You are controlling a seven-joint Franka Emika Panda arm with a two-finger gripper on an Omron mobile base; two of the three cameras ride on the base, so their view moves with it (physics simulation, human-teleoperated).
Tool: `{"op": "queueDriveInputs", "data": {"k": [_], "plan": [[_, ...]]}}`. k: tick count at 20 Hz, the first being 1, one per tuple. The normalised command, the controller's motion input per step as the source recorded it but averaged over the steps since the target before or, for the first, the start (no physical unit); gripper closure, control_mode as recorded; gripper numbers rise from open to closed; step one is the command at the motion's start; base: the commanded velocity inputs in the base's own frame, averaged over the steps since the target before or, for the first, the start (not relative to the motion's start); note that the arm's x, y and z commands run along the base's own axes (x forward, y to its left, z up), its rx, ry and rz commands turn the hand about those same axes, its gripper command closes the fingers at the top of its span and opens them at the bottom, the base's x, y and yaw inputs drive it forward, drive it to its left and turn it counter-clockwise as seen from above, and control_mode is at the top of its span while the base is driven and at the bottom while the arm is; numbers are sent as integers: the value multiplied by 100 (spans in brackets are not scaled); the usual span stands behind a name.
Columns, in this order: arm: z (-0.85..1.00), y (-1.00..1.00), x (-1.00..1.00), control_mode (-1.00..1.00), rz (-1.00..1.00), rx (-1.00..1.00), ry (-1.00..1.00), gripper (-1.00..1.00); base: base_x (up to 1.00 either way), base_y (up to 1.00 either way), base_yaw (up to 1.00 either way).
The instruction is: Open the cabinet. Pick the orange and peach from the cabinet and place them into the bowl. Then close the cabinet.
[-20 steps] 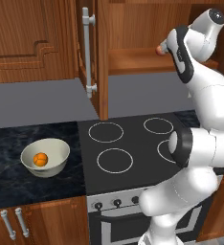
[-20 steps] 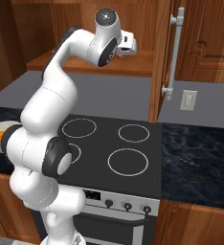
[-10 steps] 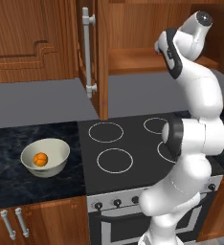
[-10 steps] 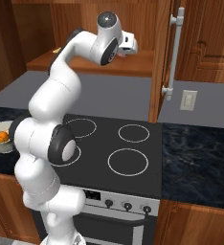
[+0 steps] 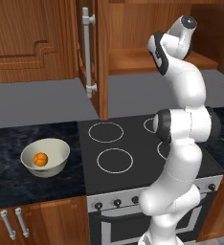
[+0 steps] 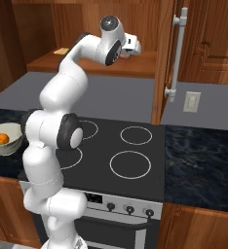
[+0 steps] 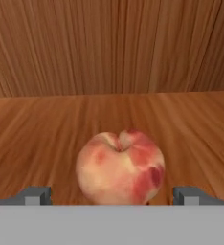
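Even, soft rendered light, no glare.
Base views are slightly soft; the cabinet [image 5: 133,28] interior darkens toward its right side; faint shadows only.

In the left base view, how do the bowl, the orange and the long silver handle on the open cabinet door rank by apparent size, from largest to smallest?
1. Long silver handle: longest, though thin.
2. Bowl: shorter than the handle, but wider.
3. Orange: clearly smallest, lying inside the bowl.

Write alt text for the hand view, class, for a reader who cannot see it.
A pinkish-red peach with paler patches sits on the wooden shelf of the cabinet, centred just ahead of the gripper. The jaws stand wide open, one tip on either side of the fruit, not touching it. Behind it rises the cabinet's wood-grain back wall.
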Motion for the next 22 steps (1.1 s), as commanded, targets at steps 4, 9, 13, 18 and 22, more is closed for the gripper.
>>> {"op": "queueDriveInputs", "data": {"k": [4, 9, 13, 18, 22], "plan": [[0, -1, 64, -100, -5, 0, 1, -100, 0, 0, 0], [0, -6, 54, -100, -3, 0, 3, -100, 0, 0, 0], [-18, -1, 24, -100, -1, 0, 10, 100, 0, 0, 0], [-35, -12, -23, -100, -1, 0, 7, 100, 0, 0, 0], [-7, -10, -13, -100, 0, 0, 0, 100, 0, 0, 0]]}}
